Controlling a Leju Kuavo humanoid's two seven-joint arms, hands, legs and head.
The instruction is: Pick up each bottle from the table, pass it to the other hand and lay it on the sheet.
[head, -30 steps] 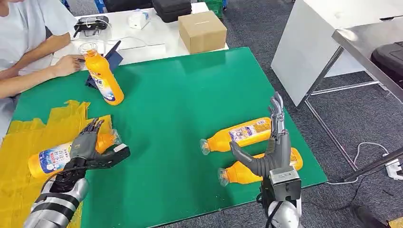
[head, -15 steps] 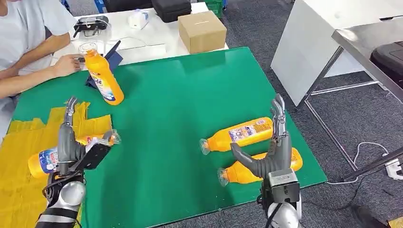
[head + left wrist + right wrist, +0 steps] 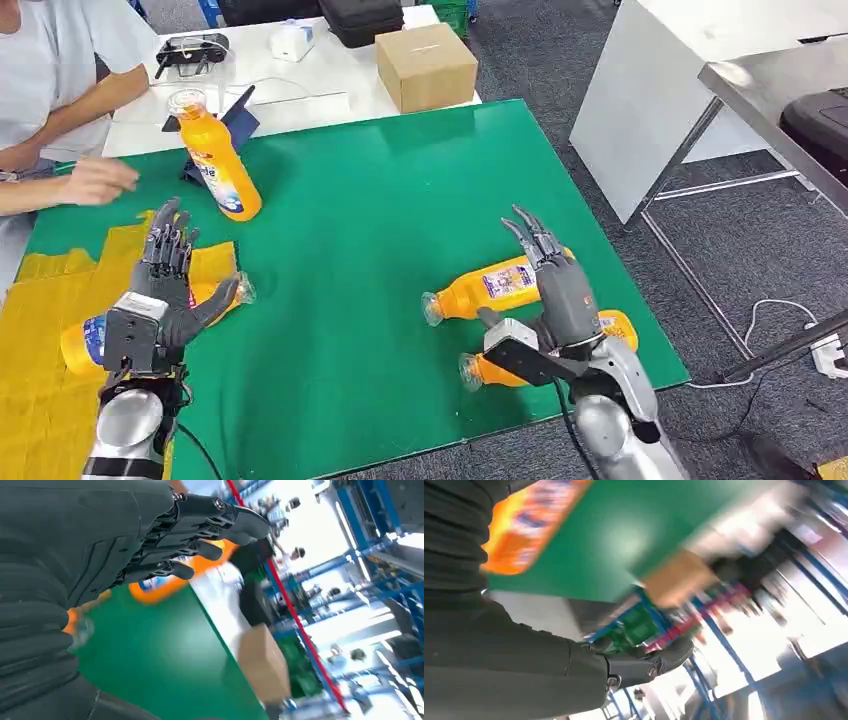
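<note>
Left hand (image 3: 160,290) spread, empty; right hand (image 3: 555,300) spread above glossy orange plastic bottles (image 3: 500,285).

Left hand (image 3: 160,290): dark grey segmented fingers, thick grey thumb, a light grey boxy block behind the fingers, then a black wrist joint and a silver forearm with a dark band. Right hand (image 3: 553,300): same dark fingers and grey thumb, a black camera block beside the thumb, silver rounded forearm, black cable along it. Wrist views: ribbed grey cover, small screws at fingertips (image 3: 235,520).
</note>
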